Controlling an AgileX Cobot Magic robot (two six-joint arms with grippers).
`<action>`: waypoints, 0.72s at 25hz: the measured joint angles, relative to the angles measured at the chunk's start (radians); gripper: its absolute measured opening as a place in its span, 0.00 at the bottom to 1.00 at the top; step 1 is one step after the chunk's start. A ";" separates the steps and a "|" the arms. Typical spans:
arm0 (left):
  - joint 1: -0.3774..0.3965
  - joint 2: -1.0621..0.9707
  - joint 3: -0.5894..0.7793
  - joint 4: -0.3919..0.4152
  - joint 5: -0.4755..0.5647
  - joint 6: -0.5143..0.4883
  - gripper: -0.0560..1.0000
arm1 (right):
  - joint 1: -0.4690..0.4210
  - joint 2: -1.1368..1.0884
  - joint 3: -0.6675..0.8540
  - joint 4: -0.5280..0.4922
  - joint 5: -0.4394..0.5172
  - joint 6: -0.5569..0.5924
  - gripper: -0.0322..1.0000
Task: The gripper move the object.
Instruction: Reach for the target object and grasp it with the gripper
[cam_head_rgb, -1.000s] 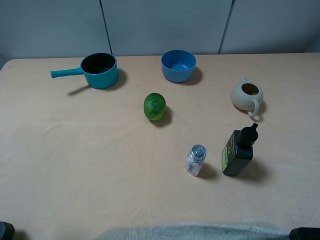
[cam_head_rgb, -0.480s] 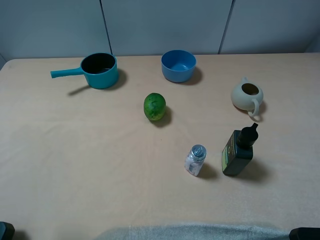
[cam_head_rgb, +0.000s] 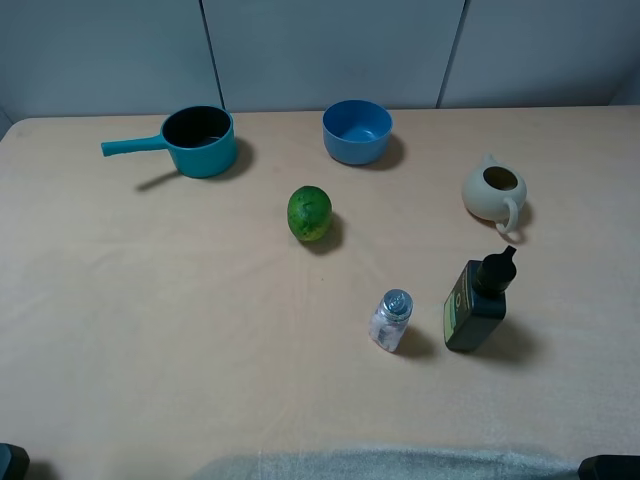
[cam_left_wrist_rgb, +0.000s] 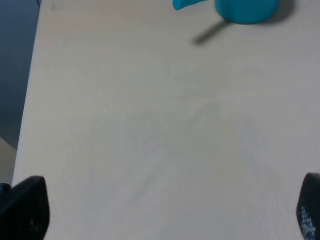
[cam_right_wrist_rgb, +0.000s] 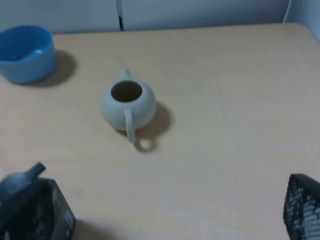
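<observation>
Your right tool (cam_right_wrist_rgb: 160, 222) gapes wide, empty; left tool (cam_left_wrist_rgb: 165, 212) likewise. Pitcher (cam_right_wrist_rgb: 128, 105) stands free toward table (cam_head_rgb: 150, 300) right side, bottle (cam_head_rgb: 476, 305) nearest, not touching.

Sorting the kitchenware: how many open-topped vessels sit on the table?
3: the teal saucepan at back left, the blue bowl at back centre, the cream pitcher on the right. None seems hidden.
</observation>
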 joint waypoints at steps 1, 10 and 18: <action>0.000 0.000 0.000 0.000 0.000 0.000 0.99 | 0.000 0.020 -0.013 0.005 0.000 0.000 0.70; 0.000 0.000 0.000 0.000 0.000 0.000 0.99 | 0.000 0.319 -0.164 0.061 0.003 0.000 0.70; 0.000 0.000 0.000 0.000 0.000 0.000 0.99 | 0.000 0.569 -0.341 0.063 0.103 0.000 0.70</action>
